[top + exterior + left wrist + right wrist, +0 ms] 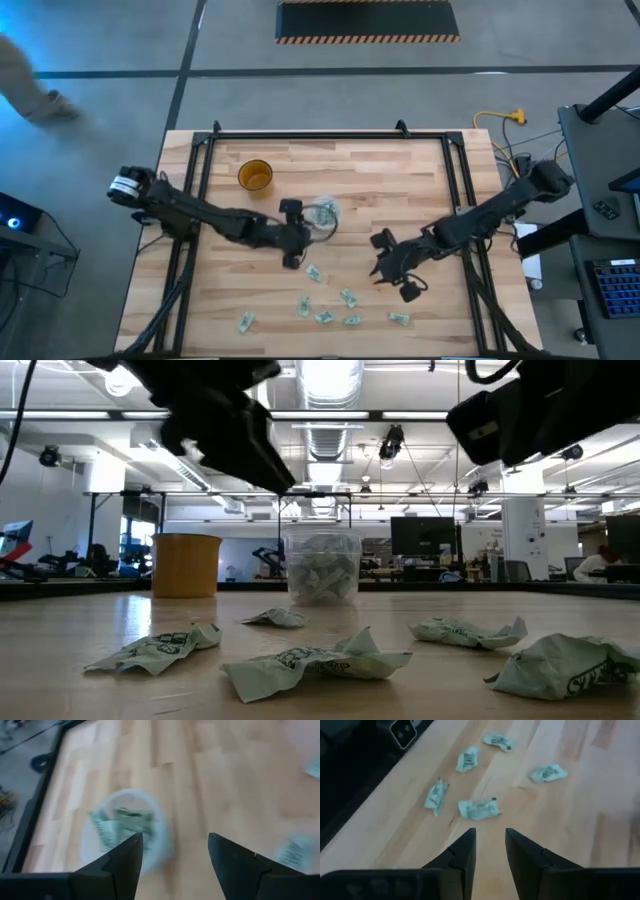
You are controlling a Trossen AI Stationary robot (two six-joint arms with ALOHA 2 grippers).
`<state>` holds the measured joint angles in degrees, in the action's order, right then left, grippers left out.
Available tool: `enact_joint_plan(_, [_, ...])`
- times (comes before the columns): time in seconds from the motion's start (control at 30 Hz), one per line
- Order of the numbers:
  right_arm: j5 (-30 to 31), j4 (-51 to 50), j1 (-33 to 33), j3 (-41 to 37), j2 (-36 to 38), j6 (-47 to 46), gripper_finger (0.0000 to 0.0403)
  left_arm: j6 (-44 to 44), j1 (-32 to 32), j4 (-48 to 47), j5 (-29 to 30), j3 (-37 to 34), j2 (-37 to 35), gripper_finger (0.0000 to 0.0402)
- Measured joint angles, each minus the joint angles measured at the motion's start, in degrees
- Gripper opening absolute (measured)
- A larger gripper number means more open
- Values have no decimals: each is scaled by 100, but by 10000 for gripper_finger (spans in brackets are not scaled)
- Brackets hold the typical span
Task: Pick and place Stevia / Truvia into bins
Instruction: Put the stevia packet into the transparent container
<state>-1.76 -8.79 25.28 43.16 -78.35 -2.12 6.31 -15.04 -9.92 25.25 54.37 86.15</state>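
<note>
The left gripper, fingers spread and empty, hangs beside the clear cup, so it should swing toward five o'clock for the nearest sachet, while the right gripper hovers part-open.

floor: grey concrete | ceiling lights: bright | monitors: dark

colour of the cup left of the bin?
Amber-brown cup, beside the translucent bin; the high view shows it best.

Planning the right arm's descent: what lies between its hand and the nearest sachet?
Only bare wood, in the right wrist view: the right hand hangs open above the crumpled pale green paper sachet.
</note>
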Motion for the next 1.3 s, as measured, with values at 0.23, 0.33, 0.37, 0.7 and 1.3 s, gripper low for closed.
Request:
enact_joint_plan(0.23, [-60,637,-2,33,-943,93,93,-4,-656,-15,7,-67,-19,208])
enact_joint_plan(0.33, [-225,1141,-4,59,-1320,315,100,-13,-804,-11,23,-67,-19,208])
enact_joint_plan(0.37, [-275,1348,-4,55,-1441,399,104,-14,-844,-17,47,-67,-19,208])
enact_joint_plan(0.7, [-332,2432,-4,63,-1965,683,148,-17,-932,-15,73,-67,-19,208])
enact_joint_plan(1.3, [-322,2930,-7,61,-2628,835,221,-160,-938,-15,73,-98,-15,208])
